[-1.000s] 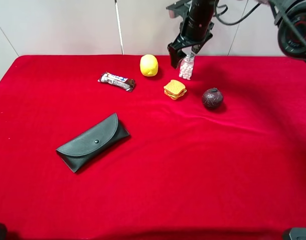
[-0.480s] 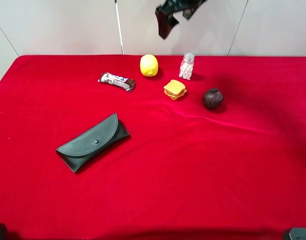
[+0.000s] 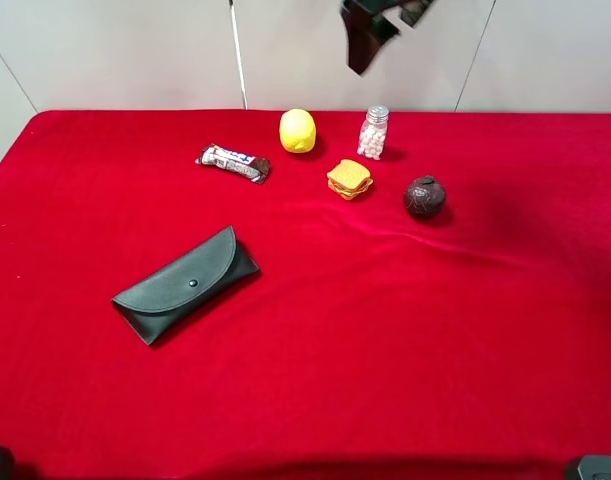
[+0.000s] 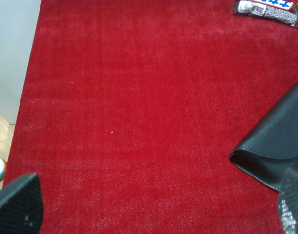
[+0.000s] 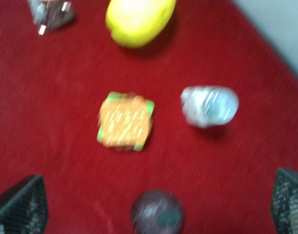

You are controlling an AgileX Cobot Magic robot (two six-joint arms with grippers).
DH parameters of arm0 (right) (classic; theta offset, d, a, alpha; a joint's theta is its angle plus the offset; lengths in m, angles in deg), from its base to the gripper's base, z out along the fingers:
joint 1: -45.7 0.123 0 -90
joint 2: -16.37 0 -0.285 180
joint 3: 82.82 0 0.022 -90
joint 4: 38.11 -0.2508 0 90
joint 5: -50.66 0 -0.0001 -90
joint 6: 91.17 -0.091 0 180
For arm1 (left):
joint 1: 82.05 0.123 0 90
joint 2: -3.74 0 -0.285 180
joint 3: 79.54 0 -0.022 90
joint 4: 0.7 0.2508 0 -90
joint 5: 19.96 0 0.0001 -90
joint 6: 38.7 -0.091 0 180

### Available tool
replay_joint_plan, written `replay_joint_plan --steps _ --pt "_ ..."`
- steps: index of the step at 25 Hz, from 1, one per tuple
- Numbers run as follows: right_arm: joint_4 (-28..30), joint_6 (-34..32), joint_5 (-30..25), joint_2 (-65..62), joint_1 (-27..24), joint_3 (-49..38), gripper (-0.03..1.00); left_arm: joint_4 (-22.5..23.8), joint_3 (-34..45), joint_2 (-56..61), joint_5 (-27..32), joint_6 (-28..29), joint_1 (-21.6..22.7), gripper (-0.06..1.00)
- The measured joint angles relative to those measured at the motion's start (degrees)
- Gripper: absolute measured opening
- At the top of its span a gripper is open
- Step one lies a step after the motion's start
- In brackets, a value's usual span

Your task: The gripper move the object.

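Note:
The object, a small clear jar [image 3: 373, 132] with a silver cap and white pills, stands upright on the red cloth near the table's far edge. It shows blurred from above in the right wrist view [image 5: 209, 106]. My right gripper [image 3: 361, 48] hangs high above the far edge, up and slightly left of the jar, open and empty; its fingertips [image 5: 18, 204] frame the blurred wrist view. My left gripper [image 4: 153, 207] is open and empty over bare red cloth beside a black case [image 4: 273, 144]. It is not seen in the high view.
A yellow lemon [image 3: 297, 131], a toy sandwich [image 3: 349, 179] and a dark brown ball [image 3: 424, 196] lie close around the jar. A candy bar [image 3: 233, 162] lies left of the lemon. The black glasses case [image 3: 185, 285] lies at centre left on the red cloth [image 3: 435, 330].
One second ago my right gripper's jaws stood around the jar. It let go and rose, then shifted a little right. The jar stays standing in place.

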Motion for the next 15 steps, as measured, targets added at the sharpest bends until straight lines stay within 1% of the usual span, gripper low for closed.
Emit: replay_joint_plan --steps 8,12,15 --pt "-1.4 -0.1 0.5 -19.4 0.1 -24.5 0.69 0.0 0.0 0.0 0.0 0.0 0.0 0.95" --pt "-2.3 -1.1 5.2 -29.9 0.1 -36.3 0.69 0.0 0.0 0.0 0.0 0.0 0.0 0.95" --pt "-4.9 -1.3 8.4 -38.1 0.1 -45.0 0.69 0.0 0.0 0.0 0.0 0.0 0.0 0.95"
